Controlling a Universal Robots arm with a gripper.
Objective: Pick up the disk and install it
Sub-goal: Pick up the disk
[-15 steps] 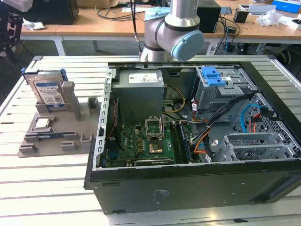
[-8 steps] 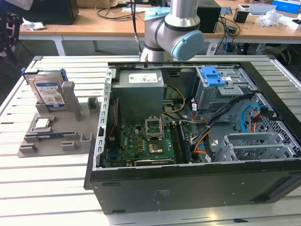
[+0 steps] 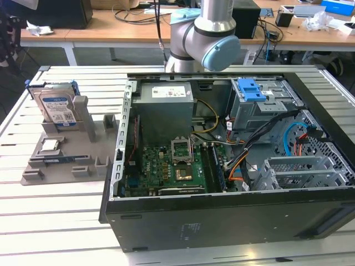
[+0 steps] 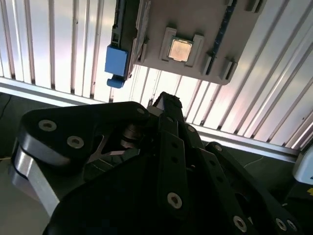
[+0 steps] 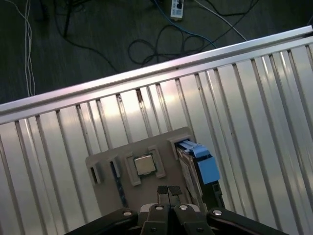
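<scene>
The disk (image 3: pixel 55 105) stands on edge in a grey holder (image 3: pixel 83 127) on the slatted table, at the exterior view's left. It is silver with a white-and-blue label and a blue carrier frame. In the first wrist view the disk (image 5: pixel 198 166) shows edge-on with its blue tab, and my gripper (image 5: pixel 168 190) hangs well above the holder (image 5: pixel 110 159), beside the disk. Its two fingertips are pressed together, shut, with nothing between them. The second wrist view shows the gripper (image 4: pixel 164 100) as a dark linkage below the disk's blue tab (image 4: pixel 116 63).
A small square silver chip (image 5: pixel 145 165) sits in the holder next to the disk. An open computer case (image 3: pixel 222 221) takes the table's middle and right, with a blue bracket (image 3: pixel 250 88) in its drive bay. The arm (image 3: pixel 205 33) rises behind the case. The table edge (image 5: pixel 146 76) and cables on the floor lie beyond the holder.
</scene>
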